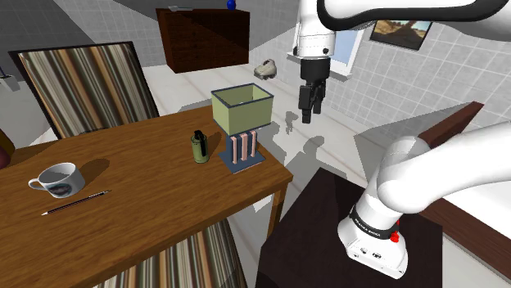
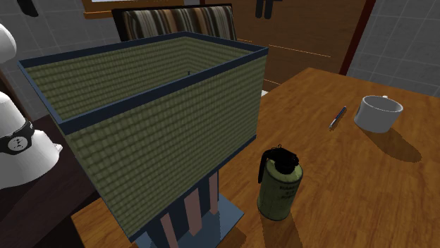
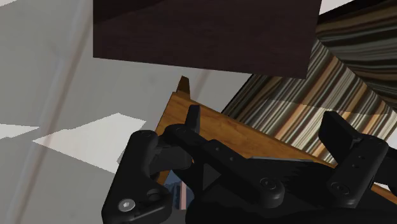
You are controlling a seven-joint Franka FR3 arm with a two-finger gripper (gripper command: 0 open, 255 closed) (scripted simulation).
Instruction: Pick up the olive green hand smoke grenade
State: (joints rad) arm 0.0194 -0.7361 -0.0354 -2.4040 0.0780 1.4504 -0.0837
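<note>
- Where the dark stand sits at the shoulder view's lower right, the white arm climbs from it and runs out past the right edge.
- To that view's left of the stand lies the wooden table, with the near chair, striped, at its front edge.
- A pen lies on the table. A white mug stands just behind it, not touching.
- The grenade stands upright on the table, dark olive with a black top and lever. It is just beside the lamp's base, on the shoulder view's left of it, with a small gap between them.
- The lamp stands near the table's corner, a boxy green shade with a dark rim on striped posts and a blue base.
- Beyond that corner the gripper hangs pointing down over the pale floor. It is to the shoulder view's right of the shade, about level with it and well apart from the grenade.
- Its fingers stand wide apart and clasp nothing.
- The far chair, also striped, stands behind the table.
- Furthest off, a dark cabinet stands against the wall.
</note>
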